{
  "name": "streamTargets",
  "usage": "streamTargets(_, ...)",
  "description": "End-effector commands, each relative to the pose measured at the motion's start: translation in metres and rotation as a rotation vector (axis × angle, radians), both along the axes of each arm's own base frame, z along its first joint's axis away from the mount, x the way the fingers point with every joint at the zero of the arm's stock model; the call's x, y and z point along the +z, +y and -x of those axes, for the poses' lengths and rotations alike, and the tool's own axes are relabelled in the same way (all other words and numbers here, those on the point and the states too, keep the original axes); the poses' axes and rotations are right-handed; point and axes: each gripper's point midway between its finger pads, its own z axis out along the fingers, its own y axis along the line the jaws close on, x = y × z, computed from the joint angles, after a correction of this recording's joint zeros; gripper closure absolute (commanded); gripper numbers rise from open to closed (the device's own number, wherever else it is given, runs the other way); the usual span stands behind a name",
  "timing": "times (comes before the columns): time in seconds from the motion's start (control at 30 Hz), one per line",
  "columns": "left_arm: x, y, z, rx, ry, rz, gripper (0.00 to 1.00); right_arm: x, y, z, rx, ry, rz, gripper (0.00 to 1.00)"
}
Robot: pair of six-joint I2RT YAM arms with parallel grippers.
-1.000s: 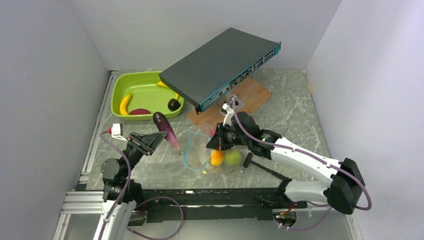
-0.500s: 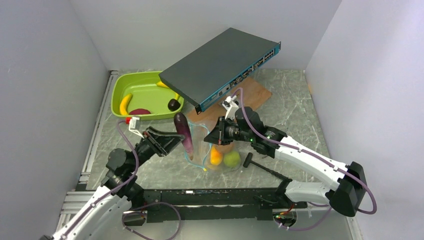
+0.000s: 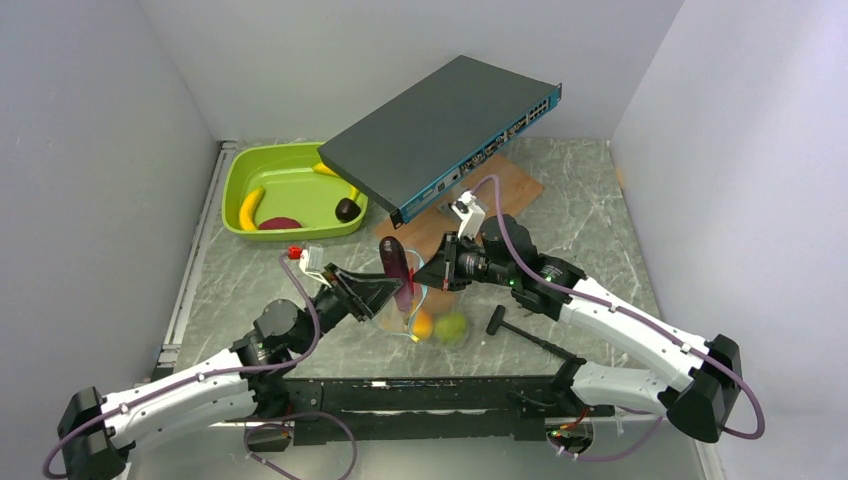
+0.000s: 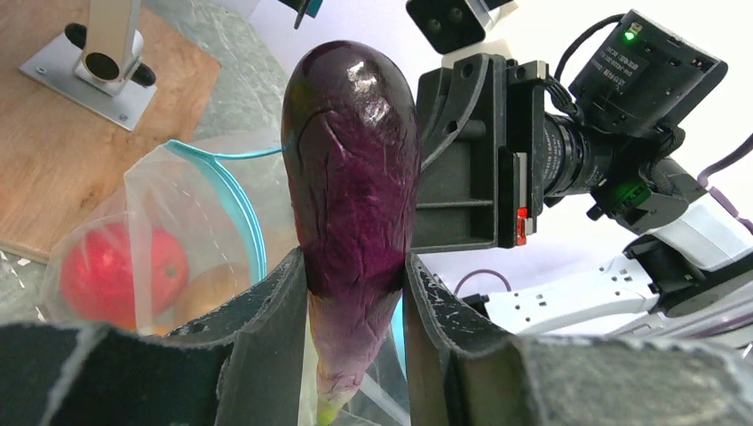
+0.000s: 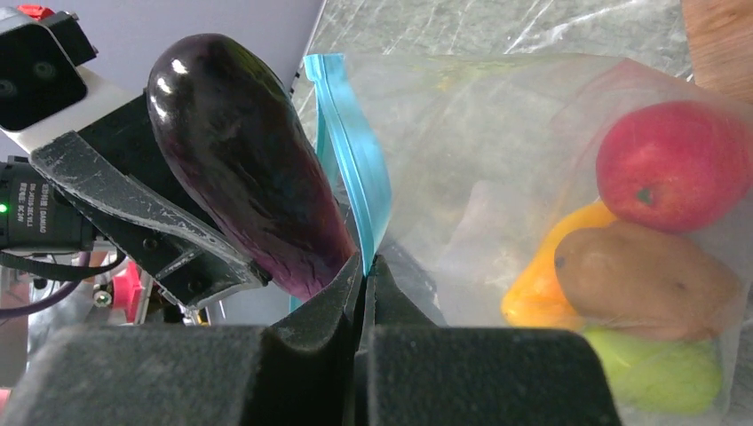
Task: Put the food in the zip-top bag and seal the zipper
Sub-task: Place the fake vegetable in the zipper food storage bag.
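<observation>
Two holds: clamps the eggplant (image 4: 352, 169) in the left gripper (image 4: 355, 277), pinches the zipper (image 5: 351, 151) of the bag (image 5: 497, 133) in the closed right gripper (image 5: 362, 277).

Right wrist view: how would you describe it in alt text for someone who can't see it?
The right claw pinches the teal zipper of a clear zip-top bag. Right beside that edge, the left claw grips a glossy purple eggplant. Inside the bag lie a red apple, an orange, a brown piece and a green apple.
</observation>
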Motion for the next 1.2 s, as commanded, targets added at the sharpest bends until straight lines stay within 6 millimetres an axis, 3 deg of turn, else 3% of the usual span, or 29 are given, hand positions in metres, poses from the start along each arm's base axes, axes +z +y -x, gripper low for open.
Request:
streamTargets(0.0, 0.017, 0.005, -0.009, 0.091, -0.045, 0.066, 1.0, 0.028, -0.002, -0.004, -0.021, -0.061, -0.057, 1.0)
streamTargets(0.13, 0.001, -0.007, -0.004, 0.039, 0.028, 0.023, 1.0, 0.027, -0.005, -0.005, -0.03, -0.073, -0.053, 1.0)
streamTargets(0.33, -0.011, -0.006, 0.004, 0.005, 0.117, 0.084, 0.99, 0.03, -0.005, -0.006, -0.03, -0.084, -0.061, 1.0)
streamTargets(0.8, -0.019, -0.014, 0.014, -0.056, 0.265, 0.038, 0.73, 0.023, -0.004, -0.006, -0.02, -0.076, -0.056, 1.0)
streamTargets(0.9, -0.018, -0.015, 0.016, -0.065, 0.262, 0.031, 0.6, 0.022, -0.004, -0.005, -0.019, -0.075, -0.054, 1.0)
streamTargets(1.03, -0.014, -0.014, 0.018, -0.076, 0.246, 0.015, 0.3, 0.019, -0.004, -0.006, -0.021, -0.07, -0.049, 1.0)
streamTargets(1.17, -0.005, -0.009, 0.019, -0.063, 0.225, -0.018, 0.18, 0.018, -0.005, -0.006, -0.022, -0.073, -0.047, 1.0)
